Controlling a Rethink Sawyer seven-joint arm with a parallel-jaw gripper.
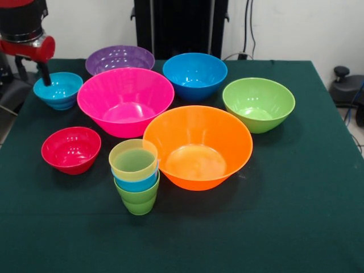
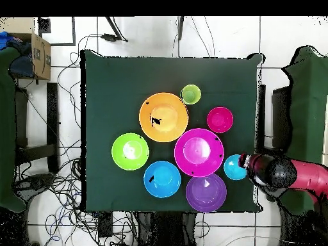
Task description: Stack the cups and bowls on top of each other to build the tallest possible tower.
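The tower stands near the table's front: a green cup (image 1: 138, 200) lowest, a blue cup (image 1: 136, 183) nested in it, a yellow cup (image 1: 133, 160) on top; from overhead the tower (image 2: 190, 94) shows as one green-yellow ring. Beside it sit the orange bowl (image 1: 198, 147) and the red bowl (image 1: 71, 149). Behind them are the pink bowl (image 1: 125, 100), purple bowl (image 1: 119, 58), blue bowl (image 1: 194, 75) and green bowl (image 1: 259, 104). My gripper (image 1: 45, 78) hangs at the left rim of the teal bowl (image 1: 58, 90), also seen overhead as the gripper (image 2: 244, 160) beside the teal bowl (image 2: 232, 168).
All bowls stand upright and separate on the dark green tablecloth (image 1: 296, 216). The red and black arm (image 2: 291, 174) reaches in over the table's side edge. Cables and a cardboard box (image 2: 37, 56) lie on the floor around the table.
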